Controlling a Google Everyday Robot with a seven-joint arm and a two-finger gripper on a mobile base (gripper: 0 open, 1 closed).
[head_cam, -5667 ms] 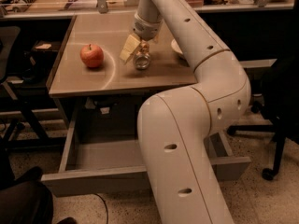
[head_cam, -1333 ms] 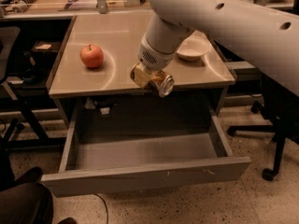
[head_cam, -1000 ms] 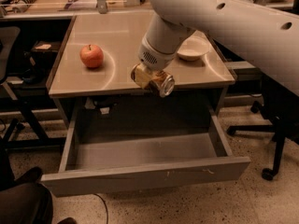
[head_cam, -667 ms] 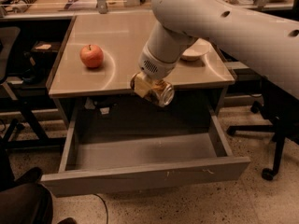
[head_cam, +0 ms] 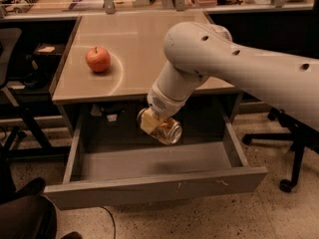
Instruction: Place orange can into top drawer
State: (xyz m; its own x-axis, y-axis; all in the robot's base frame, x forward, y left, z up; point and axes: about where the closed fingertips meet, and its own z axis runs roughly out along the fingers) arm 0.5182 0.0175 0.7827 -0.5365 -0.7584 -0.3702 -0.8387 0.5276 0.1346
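Note:
The orange can (head_cam: 166, 129) lies tilted on its side in my gripper (head_cam: 153, 124), silvery end facing front right. The gripper is shut on it and holds it in the air above the open top drawer (head_cam: 149, 185), over its middle, just below the table's front edge. The drawer is pulled out wide, and the part of its grey floor that shows is bare. My white arm comes in from the upper right and hides the right part of the tabletop.
A red-orange apple (head_cam: 97, 59) sits on the left of the tan tabletop (head_cam: 134, 39). Black office chairs stand at the far left (head_cam: 15, 73) and at the right (head_cam: 294, 148). A dark object (head_cam: 25, 215) lies on the floor at bottom left.
My gripper has carried the can forward off the tabletop and down, from table height to below the table edge above the open drawer. The apple has not moved.

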